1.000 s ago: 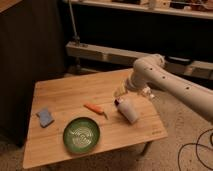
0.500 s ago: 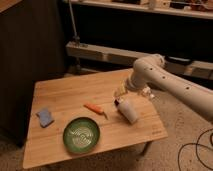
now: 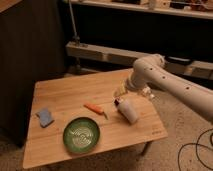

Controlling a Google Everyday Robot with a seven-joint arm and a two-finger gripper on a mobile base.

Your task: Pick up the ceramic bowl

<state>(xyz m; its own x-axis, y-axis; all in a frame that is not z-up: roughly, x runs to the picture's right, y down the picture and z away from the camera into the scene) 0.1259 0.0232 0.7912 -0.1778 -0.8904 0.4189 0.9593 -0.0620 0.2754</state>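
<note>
The ceramic bowl (image 3: 81,134) is green with a pale pattern inside and sits near the front edge of the wooden table (image 3: 70,95). My gripper (image 3: 121,95) hangs at the end of the white arm (image 3: 165,82), above the table's right part. It is to the right of and behind the bowl, well apart from it, just over a white bottle (image 3: 128,110).
An orange carrot-like item (image 3: 95,109) lies between the bowl and the white bottle. A blue sponge (image 3: 45,117) lies at the table's left edge. A dark cabinet (image 3: 25,60) stands to the left and a shelf rail (image 3: 100,52) behind. A cable (image 3: 197,150) lies on the floor to the right.
</note>
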